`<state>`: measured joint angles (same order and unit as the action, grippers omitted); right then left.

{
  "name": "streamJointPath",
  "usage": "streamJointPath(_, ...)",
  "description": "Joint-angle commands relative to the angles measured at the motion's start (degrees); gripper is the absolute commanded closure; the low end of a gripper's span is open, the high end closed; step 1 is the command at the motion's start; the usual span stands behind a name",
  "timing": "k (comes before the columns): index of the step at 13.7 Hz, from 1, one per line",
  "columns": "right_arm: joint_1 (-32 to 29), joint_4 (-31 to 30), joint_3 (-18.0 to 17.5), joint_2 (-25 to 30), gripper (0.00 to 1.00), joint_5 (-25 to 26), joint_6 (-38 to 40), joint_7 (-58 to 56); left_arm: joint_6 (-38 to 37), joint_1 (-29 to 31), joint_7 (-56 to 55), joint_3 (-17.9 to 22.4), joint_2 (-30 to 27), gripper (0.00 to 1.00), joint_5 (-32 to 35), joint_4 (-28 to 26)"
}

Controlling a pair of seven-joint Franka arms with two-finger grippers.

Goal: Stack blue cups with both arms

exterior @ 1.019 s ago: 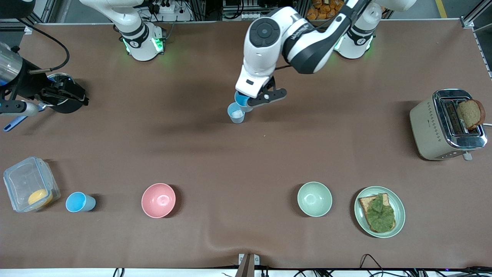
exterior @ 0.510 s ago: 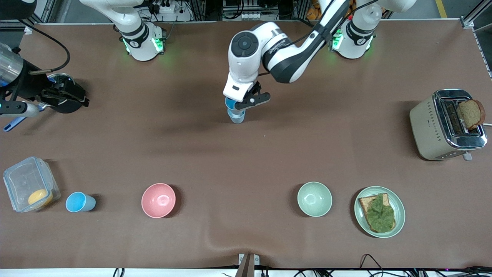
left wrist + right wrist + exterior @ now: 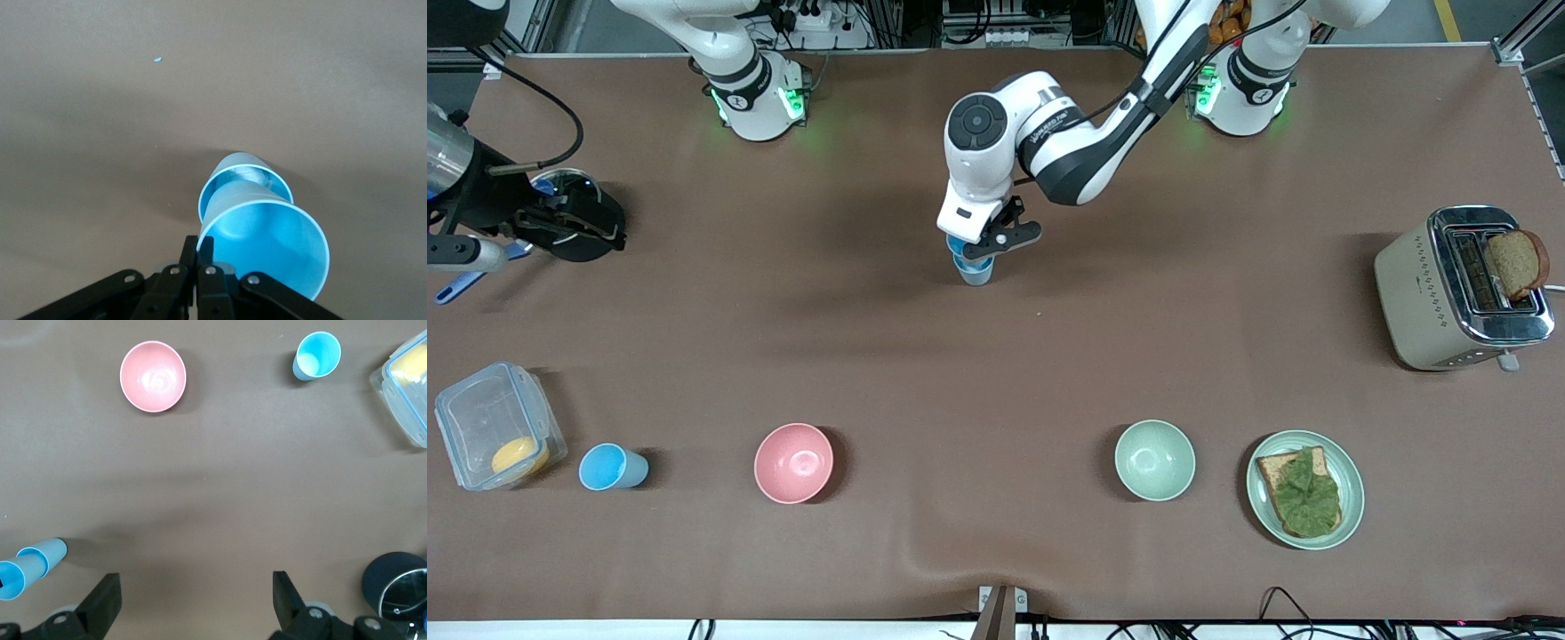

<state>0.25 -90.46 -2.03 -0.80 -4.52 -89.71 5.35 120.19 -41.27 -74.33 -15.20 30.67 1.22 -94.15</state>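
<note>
Here, left gripper [image 3: 983, 243] hiding nested cups [image 3: 973, 267], rims peeking

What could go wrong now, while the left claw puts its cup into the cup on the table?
The held cup looks only partly seated in the standing cup, so release may leave it tilted. The left claw pinches one rim wall and, on withdrawing, might drag or tip the stack. The right claw waits, open.
</note>
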Motion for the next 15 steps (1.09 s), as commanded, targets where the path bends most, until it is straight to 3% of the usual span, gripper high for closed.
streamJointPath(1, -1.75, 0.46, -0.96, -0.6, 0.0, 0.57, -0.91, -0.61, 0.75, -0.39, -2.4, 0.34, 0.44, 0.62, 1.76, 0.01)
streamJointPath(2, -1.75, 0.37, -0.96, -0.52, 0.0, 0.57, -0.74, -0.61, 0.84, -0.65, -2.49, 0.43, 0.79, 0.01, 1.94, 0.19)
streamJointPath(7, -1.83, 0.37, -0.87, -0.51, 0.0, 0.57, -0.65, -0.61, 0.23, 1.01, -2.05, 1.48, -3.85, 0.0, 2.64, 0.54)
streamJointPath(11, -1.13, 0.29, -1.31, -0.34, 0.0, 0.57, 0.49, -0.61, -0.56, 10.39, -0.13, 1.66, -12.72, 0.0, 4.22, 0.45)
streamJointPath(14, -0.96, 0.2, -1.66, 0.19, 0.0, 0.74, 2.25, -0.78, -4.68, 19.18, 9.87, 1.57, -18.09, 0.0, 4.31, 0.81)
streamJointPath(15, -0.09, 0.28, -2.01, 0.36, 0.0, 3.18, 2.08, -1.13, -6.35, 22.43, 14.43, 1.57, -19.32, 0.0, 4.23, 0.81)
